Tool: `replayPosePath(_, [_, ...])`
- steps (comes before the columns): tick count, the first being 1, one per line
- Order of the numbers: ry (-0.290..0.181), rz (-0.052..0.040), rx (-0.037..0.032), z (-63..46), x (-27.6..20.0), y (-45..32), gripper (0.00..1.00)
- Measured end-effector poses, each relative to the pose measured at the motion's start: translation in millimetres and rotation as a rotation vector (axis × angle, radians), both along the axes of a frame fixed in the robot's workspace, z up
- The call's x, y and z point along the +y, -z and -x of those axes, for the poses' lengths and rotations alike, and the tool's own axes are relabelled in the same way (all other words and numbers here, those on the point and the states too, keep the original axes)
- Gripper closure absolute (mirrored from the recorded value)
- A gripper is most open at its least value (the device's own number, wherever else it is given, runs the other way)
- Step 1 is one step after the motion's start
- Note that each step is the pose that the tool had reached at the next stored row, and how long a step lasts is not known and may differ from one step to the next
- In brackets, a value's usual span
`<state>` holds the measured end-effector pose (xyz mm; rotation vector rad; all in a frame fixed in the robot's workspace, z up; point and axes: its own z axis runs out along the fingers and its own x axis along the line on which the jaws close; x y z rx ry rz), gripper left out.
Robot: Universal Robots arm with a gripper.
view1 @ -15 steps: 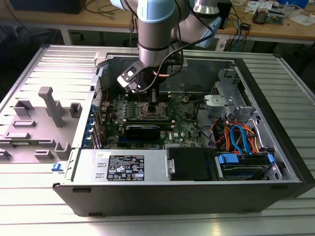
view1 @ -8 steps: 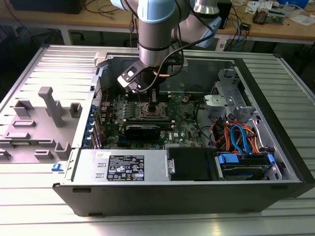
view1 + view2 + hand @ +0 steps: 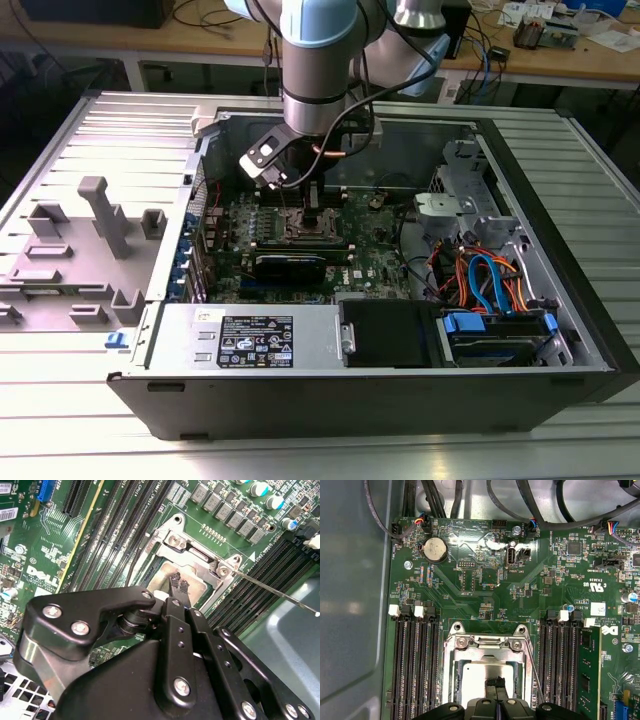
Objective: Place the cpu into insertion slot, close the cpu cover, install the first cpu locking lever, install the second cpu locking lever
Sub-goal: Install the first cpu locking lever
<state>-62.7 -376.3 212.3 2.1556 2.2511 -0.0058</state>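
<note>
In both wrist views the cpu (image 3: 477,677) (image 3: 162,577) lies flat in the insertion slot, whose contact field is hidden beneath it. The silver cpu cover (image 3: 487,647) (image 3: 200,560) lies down around the chip like a frame. My gripper (image 3: 496,682) (image 3: 179,582) (image 3: 310,212) points straight down at the chip's middle, its two thin black fingertips pressed together with nothing visible between them. A thin wire locking lever (image 3: 275,592) (image 3: 534,672) sticks out from the cover's corner, slanting over the memory slots.
Long black memory slots (image 3: 415,660) flank the socket, with a green memory module (image 3: 587,665) on one side. A black expansion card (image 3: 290,265), the power supply (image 3: 250,340) and drive cables (image 3: 490,285) crowd the case's near side.
</note>
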Motion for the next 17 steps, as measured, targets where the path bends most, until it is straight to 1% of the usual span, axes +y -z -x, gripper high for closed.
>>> replayPosePath(17, [0.0, 0.0, -0.0001, 0.0, 0.0, -3.4, 0.89])
